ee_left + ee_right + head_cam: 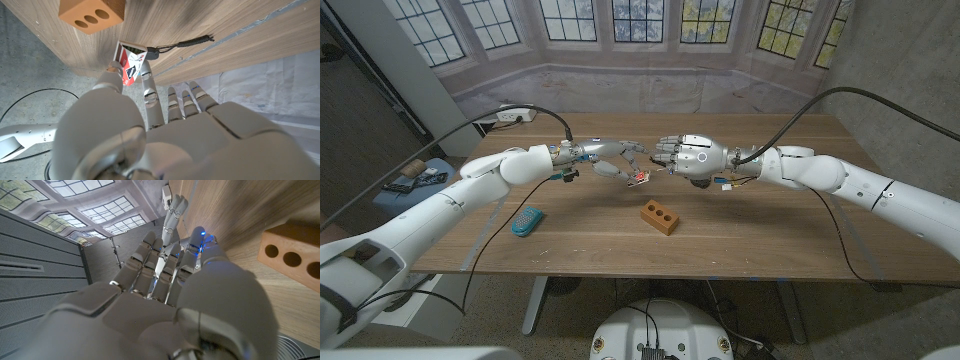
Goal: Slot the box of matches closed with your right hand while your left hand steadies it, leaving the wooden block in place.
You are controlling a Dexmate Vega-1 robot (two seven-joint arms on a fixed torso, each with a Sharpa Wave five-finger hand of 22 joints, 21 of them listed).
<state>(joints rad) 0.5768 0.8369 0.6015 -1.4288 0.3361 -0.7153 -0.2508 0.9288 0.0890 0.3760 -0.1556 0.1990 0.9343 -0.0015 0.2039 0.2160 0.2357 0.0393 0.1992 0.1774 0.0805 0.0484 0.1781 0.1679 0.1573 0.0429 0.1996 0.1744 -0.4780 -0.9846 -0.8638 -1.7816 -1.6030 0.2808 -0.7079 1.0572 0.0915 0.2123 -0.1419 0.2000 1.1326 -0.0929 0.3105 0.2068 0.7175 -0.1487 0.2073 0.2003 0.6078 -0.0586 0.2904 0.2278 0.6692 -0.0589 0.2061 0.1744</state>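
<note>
Lying on the wooden table [770, 240] near its middle is a wooden block [660, 217] with three round holes, and off toward the robot's left sits a small teal object [528, 221]. A black cable [520, 115] arcs from the left wrist back along the left arm, passing in front of a white power strip [510, 116] at the table's far edge. Above the block, both hands meet in the air. The left hand [605, 158] pinches the box of matches [638, 178] between thumb and a finger, its other fingers stretched out; the left wrist view shows the red and white box [131, 62] held clear of the table, near the block [91, 14]. The right hand [682, 157] hovers just beside the box, fingers close together and reaching toward it; whether they touch it I cannot tell. It holds nothing that shows.
</note>
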